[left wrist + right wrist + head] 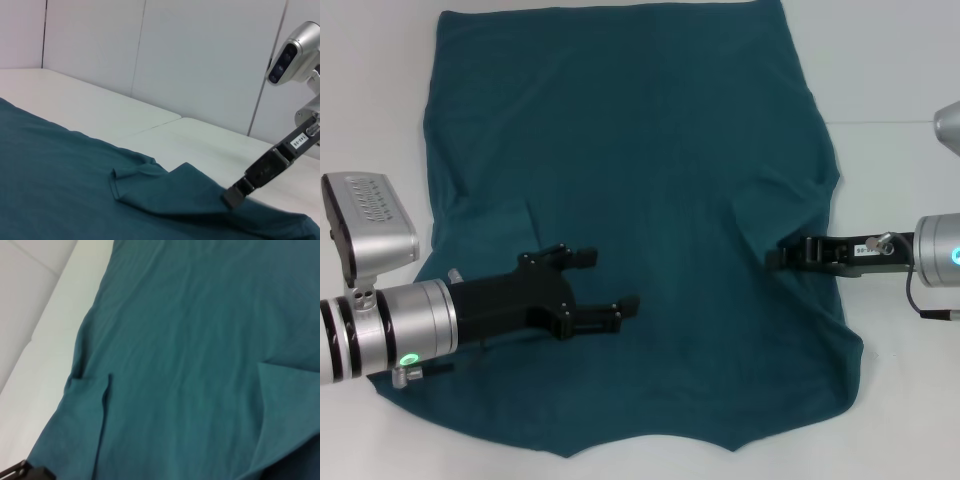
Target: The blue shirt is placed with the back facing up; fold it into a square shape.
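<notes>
You are working on a white worktop (pixel 890 90) backed by pale wall panels, and the blue shirt (pixel 640 180) covers most of it, plain side up, running from the near edge to the far edge. Left of the shirt's middle, the left gripper (pixel 605 285) reaches in over the shirt's left side with its jaws spread wide and nothing between them; it looks to hover just above the cloth beside the left sleeve, which lies turned inward. Farther along, by the right edge, the right gripper (pixel 778 258) has its jaws closed narrow on the right sleeve, which is drawn inward over the body with creases around it. Watch that pinch: it looks shallow, so a quick pull may let the sleeve slip free. You also risk dragging the whole shirt sideways, since nothing pins it, and the fold would come out crooked instead of square.
</notes>
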